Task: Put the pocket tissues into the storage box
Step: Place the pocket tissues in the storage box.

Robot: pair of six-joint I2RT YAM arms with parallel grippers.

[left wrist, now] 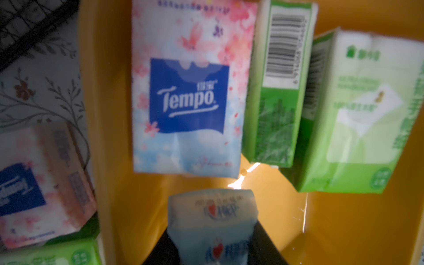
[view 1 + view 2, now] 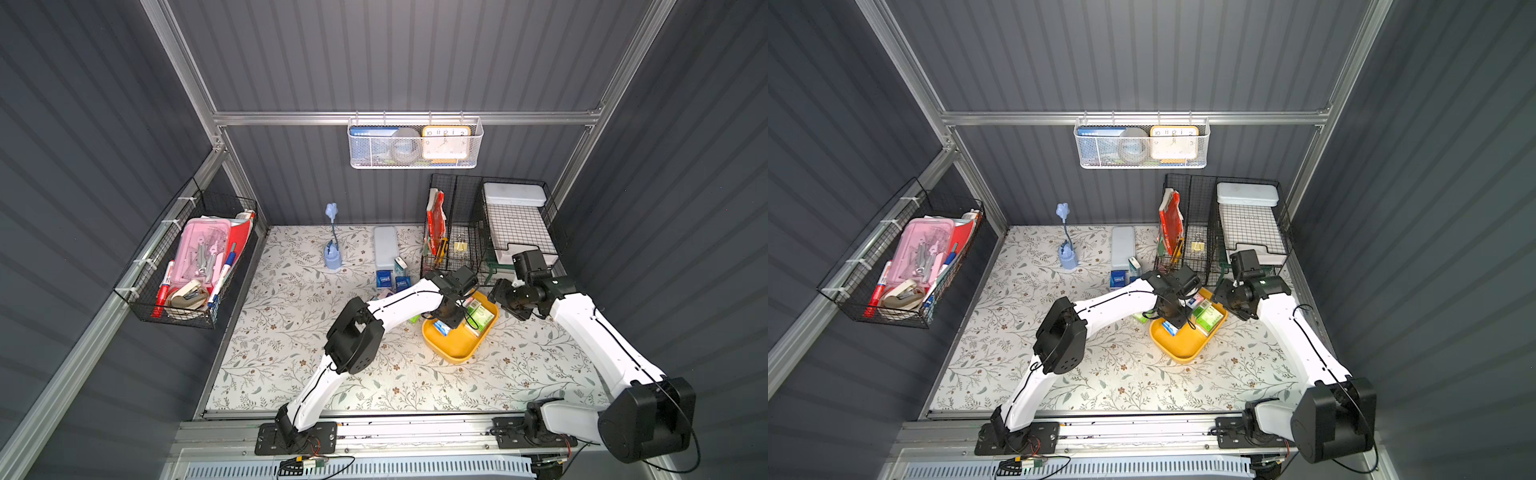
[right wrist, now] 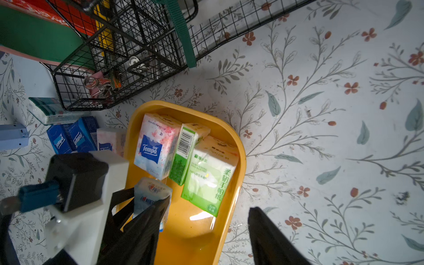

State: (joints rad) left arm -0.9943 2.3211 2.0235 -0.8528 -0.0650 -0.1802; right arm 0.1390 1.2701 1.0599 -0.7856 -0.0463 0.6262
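The left arm is stretched from its near base rightward and away across the floral table cover (image 2: pixel 291 332). Its wrist is bent so that the left gripper (image 2: pixel 448 325) is pointed down into the yellow storage box (image 2: pixel 453 358). A light-blue packet (image 1: pixel 211 213) of pocket tissues is gripped between its black fingers (image 1: pixel 263 247), which are set narrowly apart and pressed on both of its sides. The packet is held upright over the box's left side; whether its lower end touches the floor cannot be told. The right arm is bent in from the right, and the right gripper (image 2: pixel 498 297) is held just beside the box's far-right rim, its jaws parted with nothing between them. 3 packets are lying side by side, touching, in the far part of the box: a pink Tempo packet (image 1: pixel 188 91), a green packet on edge (image 1: pixel 280 91) with its barcode showing, and a green packet with its front up (image 1: pixel 362 114). Outside, against the box's left wall, a second pink Tempo packet (image 1: pixel 41 183) is seen with another green packet (image 1: pixel 57 254) just beside it, both partly hidden under the left forearm in both top views. Farther left and away, 2 dark-blue Tempo packets (image 3: pixel 68 137) and a teal-and-white packet (image 3: pixel 50 110) are lying near a pale grey-blue case (image 2: pixel 385 247). A black wire basket (image 2: pixel 453 237) is standing just beyond the box.
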